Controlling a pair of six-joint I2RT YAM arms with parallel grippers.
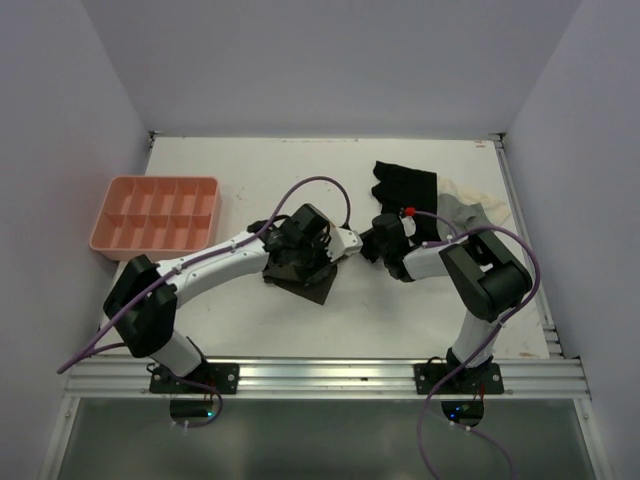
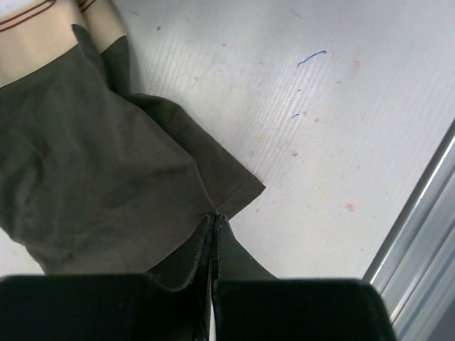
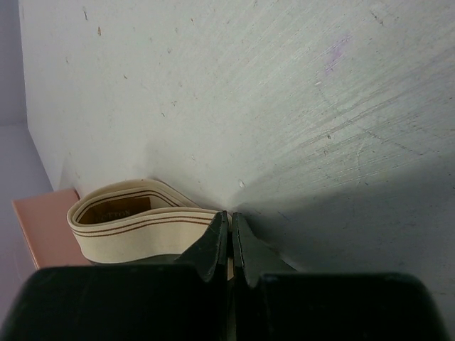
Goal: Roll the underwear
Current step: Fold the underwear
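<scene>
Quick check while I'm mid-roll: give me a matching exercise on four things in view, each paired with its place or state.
Things:
1. tray
2. black garment
3. underwear
4. right gripper

Places or states:
A. shut on the beige waistband
B. pink, at the left edge of the table
C. back of the table, right of centre
D. mid-table, under the left arm

Pairs: 1-B, 2-C, 3-D, 4-A
</scene>
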